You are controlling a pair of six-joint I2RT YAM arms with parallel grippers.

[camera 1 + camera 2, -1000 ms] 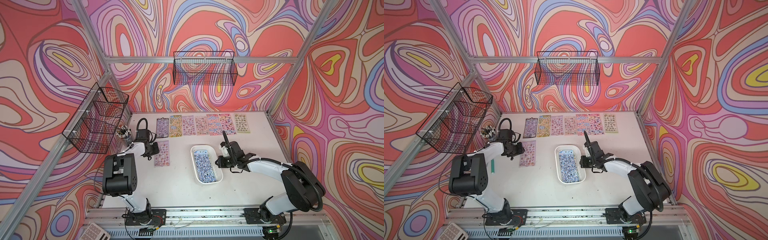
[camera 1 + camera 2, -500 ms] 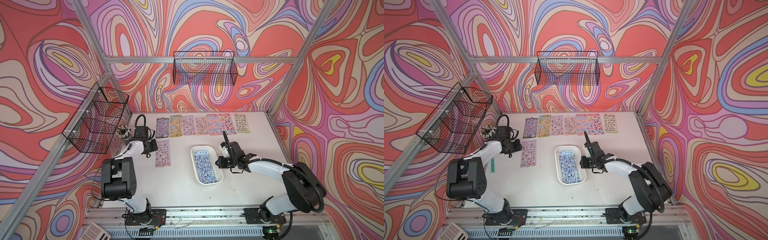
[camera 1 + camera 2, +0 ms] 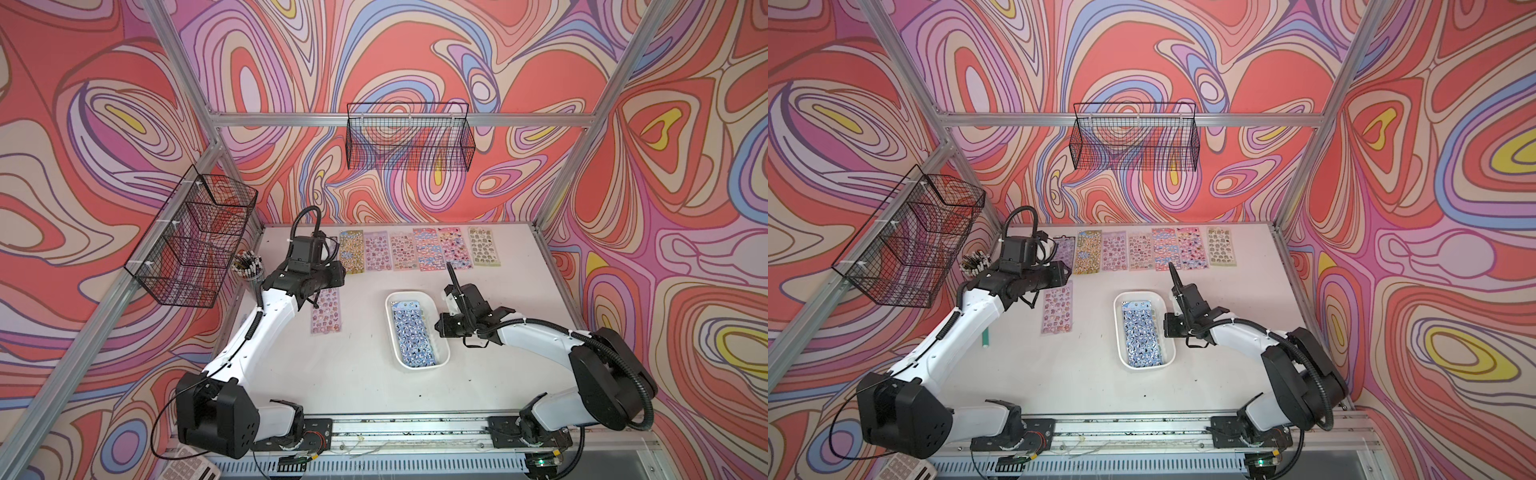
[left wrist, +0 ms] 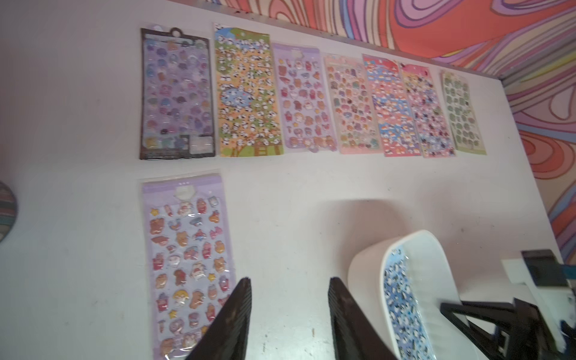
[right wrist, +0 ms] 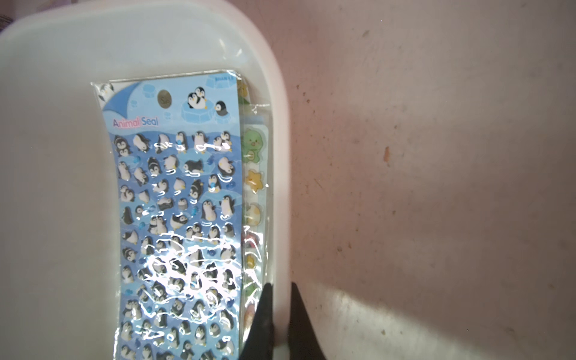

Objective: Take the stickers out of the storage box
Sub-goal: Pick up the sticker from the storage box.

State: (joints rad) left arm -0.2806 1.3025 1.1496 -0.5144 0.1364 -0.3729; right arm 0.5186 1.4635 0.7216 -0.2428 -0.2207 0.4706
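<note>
The storage box (image 3: 441, 332) (image 3: 1120, 332) is a shallow white tray in the middle of the table. Stickers lie stacked in it, with a blue penguin sheet (image 3: 411, 332) (image 5: 174, 202) on top and a green-figured sheet (image 5: 254, 149) showing beneath. My right gripper (image 5: 280, 284) (image 3: 443, 329) is shut on the box's right wall (image 5: 282, 131), one finger inside and one outside. Several sticker sheets (image 3: 415, 249) (image 4: 299, 96) lie in a row at the back. A lilac sheet (image 3: 326, 311) (image 4: 187, 255) lies alone on the table. My left gripper (image 4: 290, 280) hangs open and empty above the table between that sheet and the box (image 4: 367, 258).
A black wire basket (image 3: 409, 141) hangs on the back wall and another one (image 3: 195, 241) on the left wall. A cup of pens (image 3: 248, 268) stands at the table's back left. A green pen (image 3: 985, 334) lies beside the left arm. A calculator (image 3: 187, 467) shows at the front left.
The left arm has stretched out: its elbow dropped toward the front, and its wrist shifted slightly back and right. The lilac sheet stays flat on the table. The right arm has moved slightly right, with the box.
</note>
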